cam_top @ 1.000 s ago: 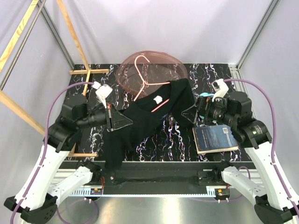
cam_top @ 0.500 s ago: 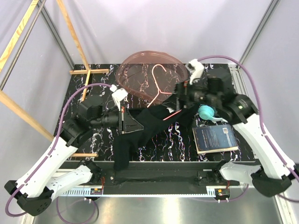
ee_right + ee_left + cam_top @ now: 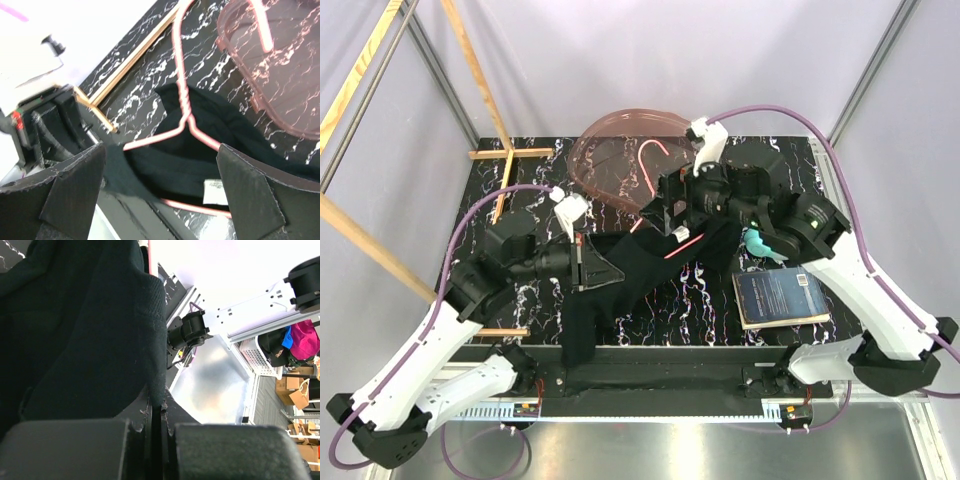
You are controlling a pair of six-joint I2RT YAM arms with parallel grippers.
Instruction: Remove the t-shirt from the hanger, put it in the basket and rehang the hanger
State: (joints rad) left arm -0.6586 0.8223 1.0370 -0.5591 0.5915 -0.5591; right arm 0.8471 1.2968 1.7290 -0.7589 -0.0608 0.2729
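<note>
The black t-shirt point(image 3: 630, 272) hangs from my left gripper above the table, with the pink wire hanger point(image 3: 648, 178) still inside its neck. The hanger's hook is over the pink tray. My left gripper point(image 3: 598, 264) is shut on the shirt's edge; in the left wrist view the fabric point(image 3: 85, 330) is pinched between the closed jaws point(image 3: 159, 410). My right gripper point(image 3: 665, 218) hangs open just above the hanger's neck. In the right wrist view the hanger point(image 3: 187, 117), the shirt point(image 3: 165, 170) and its white label point(image 3: 216, 191) show between the spread fingers point(image 3: 161, 150).
A translucent pink tray point(image 3: 615, 150) sits at the back centre and shows in the right wrist view point(image 3: 280, 75). A dark blue book point(image 3: 780, 295) and a teal object point(image 3: 757, 243) lie to the right. Wooden frame bars point(image 3: 510, 153) stand at the left.
My right arm has swung from the right side up and left, and now hovers open over the hanger. The hanger and shirt collar have shifted right. My left gripper moved slightly right with the shirt.
</note>
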